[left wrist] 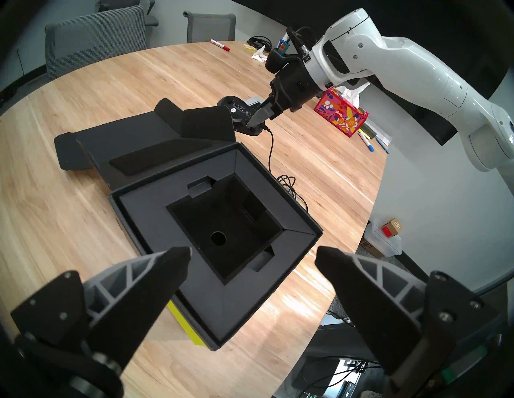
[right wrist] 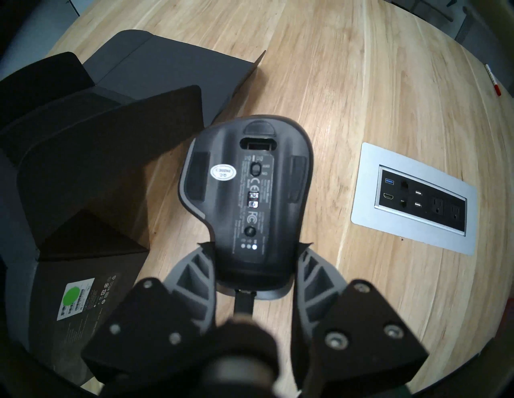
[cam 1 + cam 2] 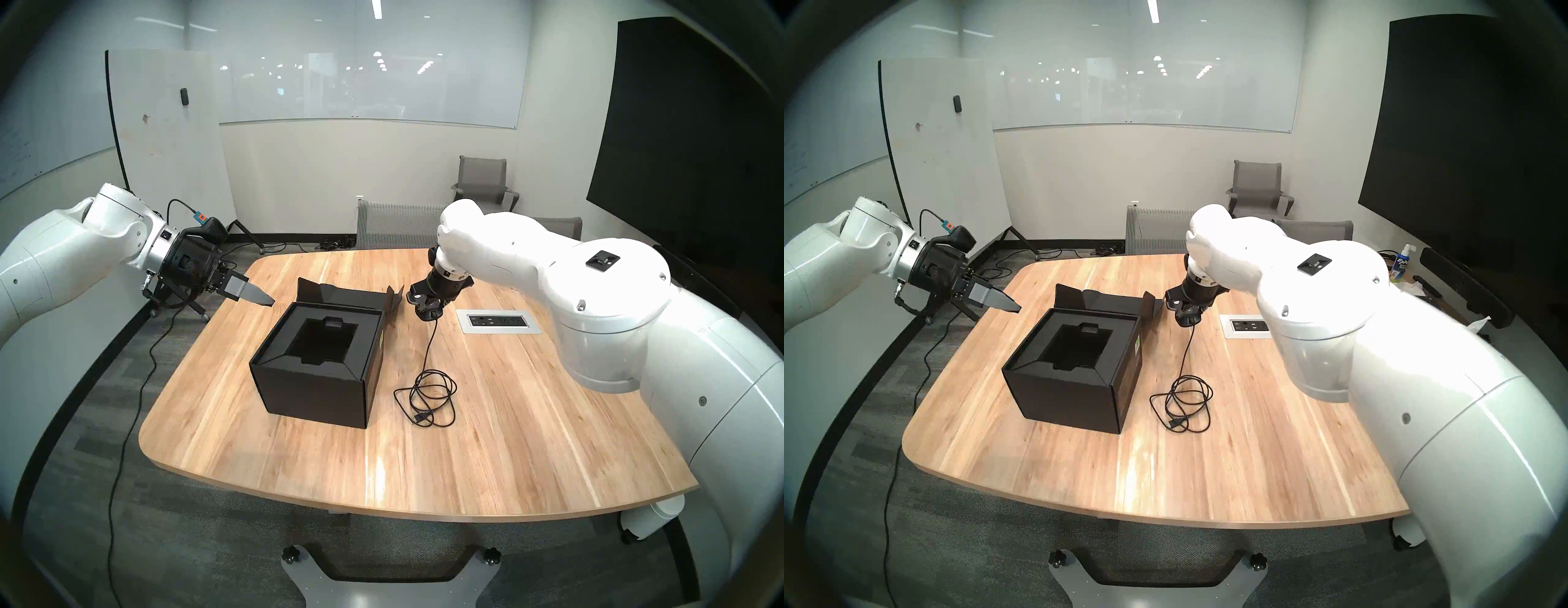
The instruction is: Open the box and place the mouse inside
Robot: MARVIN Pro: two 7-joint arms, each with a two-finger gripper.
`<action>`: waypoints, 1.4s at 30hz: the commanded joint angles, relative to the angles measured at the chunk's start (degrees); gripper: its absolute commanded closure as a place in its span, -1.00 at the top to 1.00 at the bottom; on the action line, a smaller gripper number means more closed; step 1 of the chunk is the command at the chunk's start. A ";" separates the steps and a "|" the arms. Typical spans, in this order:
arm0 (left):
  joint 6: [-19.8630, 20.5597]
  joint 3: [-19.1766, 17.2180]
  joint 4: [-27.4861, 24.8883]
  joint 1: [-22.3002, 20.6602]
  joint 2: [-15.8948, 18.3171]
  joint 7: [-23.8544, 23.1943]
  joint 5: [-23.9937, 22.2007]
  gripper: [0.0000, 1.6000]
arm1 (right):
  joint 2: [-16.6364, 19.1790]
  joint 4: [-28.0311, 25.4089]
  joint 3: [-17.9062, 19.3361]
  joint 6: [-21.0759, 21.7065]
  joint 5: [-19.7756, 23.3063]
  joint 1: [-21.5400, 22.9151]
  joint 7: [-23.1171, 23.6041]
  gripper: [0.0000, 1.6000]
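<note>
Right gripper (image 2: pixel 254 250): clamps the mouse (image 2: pixel 244 191) between its jaws, underside showing (cable trailing), for boxing.
Left gripper (image 1: pixel 253 257): jaws wide, empty, box (image 1: pixel 217 219) cavity beyond them.

The table (image 3: pixel 488 424) is pale wood with a smooth, slightly glossy grain. On it the box (image 3: pixel 314 395) looks like matt black cardboard with a dull foam insert (image 1: pixel 155 211). Beside the box, the mouse (image 2: pixel 244 194) is matt black plastic, near a brushed-metal socket plate (image 2: pixel 367 191).
</note>
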 commanded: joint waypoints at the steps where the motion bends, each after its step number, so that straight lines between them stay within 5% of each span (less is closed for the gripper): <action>1: -0.13 -0.81 -0.11 -1.05 -0.02 -1.00 -0.40 1.00 | -0.75 -1.83 -0.63 -0.14 0.30 5.88 -1.18 -1.00; 25: -0.14 -0.78 -0.09 -1.08 -0.02 -1.09 -0.41 1.00 | -0.28 -12.13 -3.99 -0.14 4.79 14.44 -6.31 -1.00; 42: -0.15 -0.74 -0.05 -1.13 -0.04 -1.21 -0.39 1.00 | -3.47 -14.71 -6.16 -0.14 9.69 18.55 -7.63 -1.00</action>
